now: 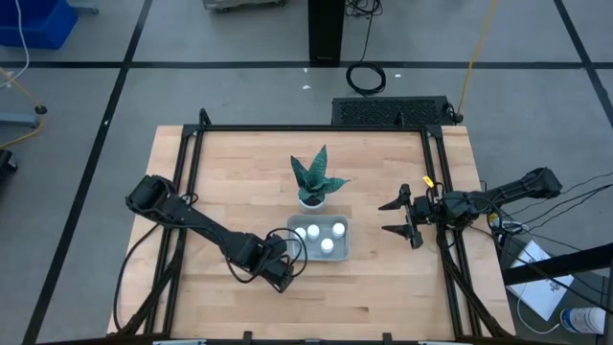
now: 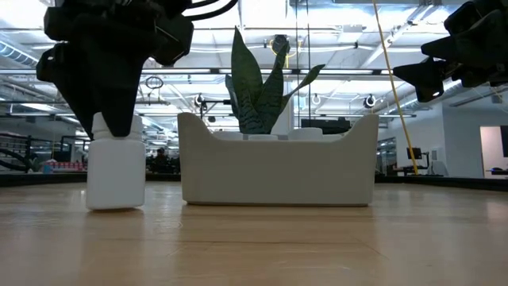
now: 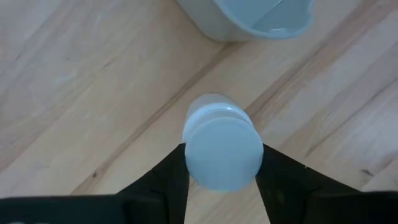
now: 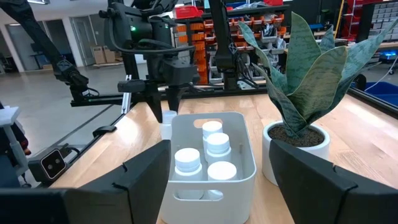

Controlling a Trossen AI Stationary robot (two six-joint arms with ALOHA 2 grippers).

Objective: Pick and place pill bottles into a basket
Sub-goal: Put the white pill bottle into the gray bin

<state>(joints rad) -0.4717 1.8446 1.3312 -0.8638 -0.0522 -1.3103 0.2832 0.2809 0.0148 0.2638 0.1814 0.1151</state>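
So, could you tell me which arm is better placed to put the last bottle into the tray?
Left. The left gripper is already closed around the bottle standing just beside the tray. The right gripper hangs open above the table's right side, empty and farther off.

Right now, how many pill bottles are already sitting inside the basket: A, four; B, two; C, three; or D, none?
A: the right wrist view shows four white-capped pill bottles standing inside the basket, while a fifth bottle stands on the table outside it, between the fingers of the left gripper.
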